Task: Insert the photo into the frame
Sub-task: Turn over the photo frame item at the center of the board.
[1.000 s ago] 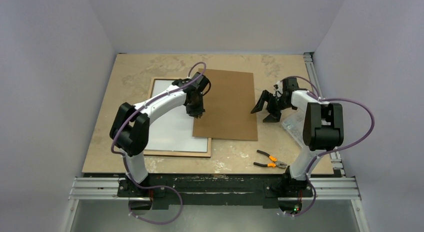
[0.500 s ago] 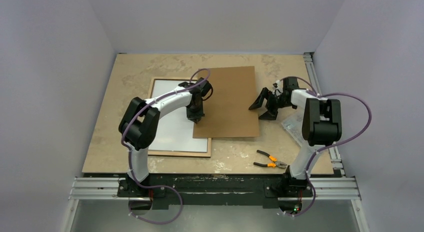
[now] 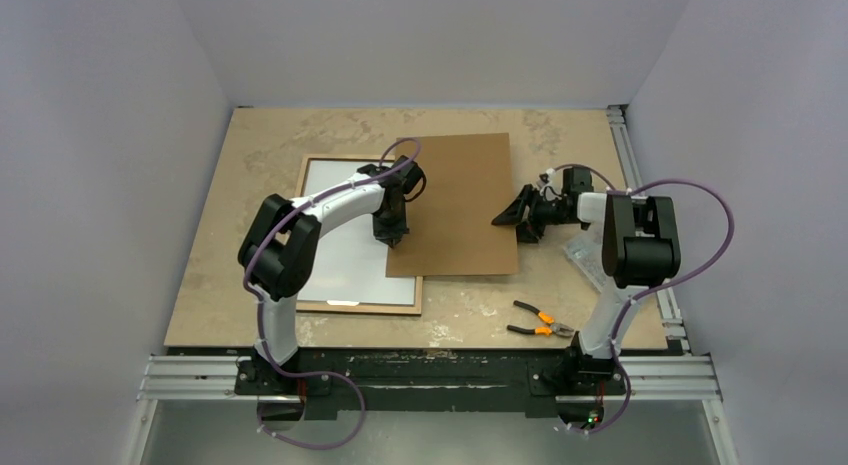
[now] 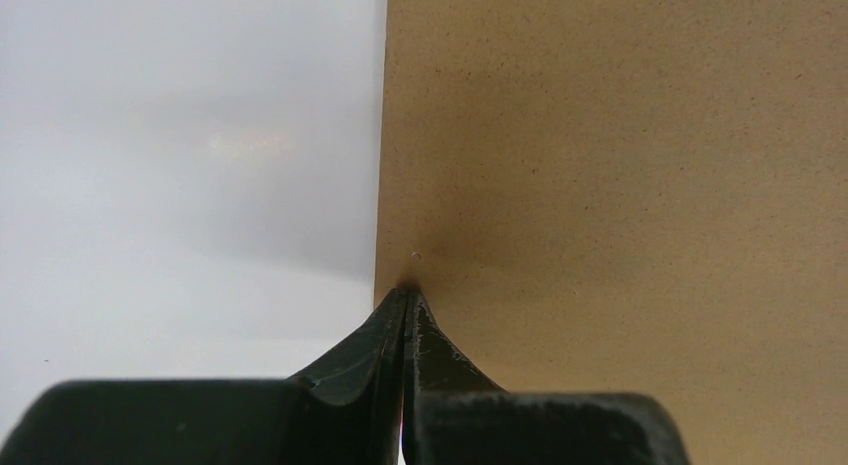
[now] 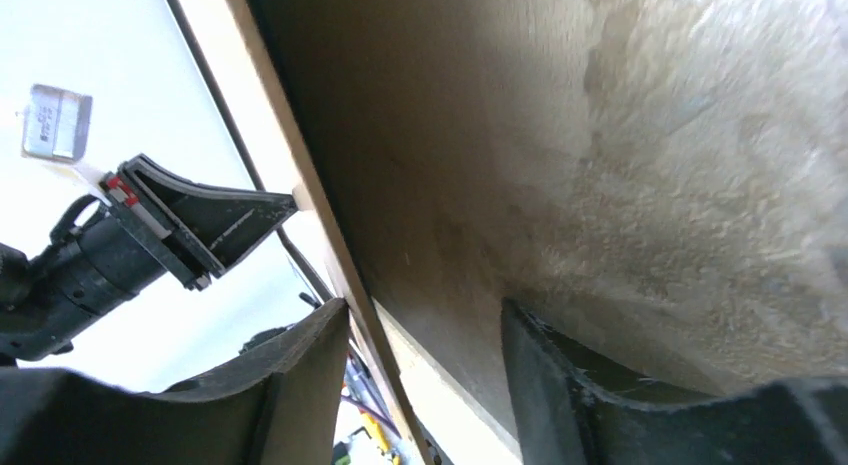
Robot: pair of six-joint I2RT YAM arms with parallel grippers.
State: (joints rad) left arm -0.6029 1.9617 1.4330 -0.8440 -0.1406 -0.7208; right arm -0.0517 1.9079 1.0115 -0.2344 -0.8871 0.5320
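The frame (image 3: 355, 307) lies back-up at the table's left, its wood-coloured rails showing. The photo (image 3: 345, 235) lies inside it, white reverse up, also in the left wrist view (image 4: 180, 135). The brown backing board (image 3: 460, 200) lies tilted, its right side raised, and overlaps the frame's right side. My left gripper (image 3: 391, 236) is shut and empty, its tip (image 4: 404, 295) pressed against the board's (image 4: 620, 165) left edge. My right gripper (image 3: 515, 215) is open at the board's right edge. In the right wrist view its jaws (image 5: 425, 315) straddle that edge (image 5: 270, 135).
Orange-handled pliers (image 3: 540, 320) lie near the front right. A clear plastic box (image 3: 585, 250) lies under the right arm. A metal rail (image 3: 640, 165) runs along the table's right side. White walls close in three sides.
The board has tilted up at its right side, pressed down at its left edge by the left gripper. The right gripper has moved left until its open jaws straddle the board's right edge.
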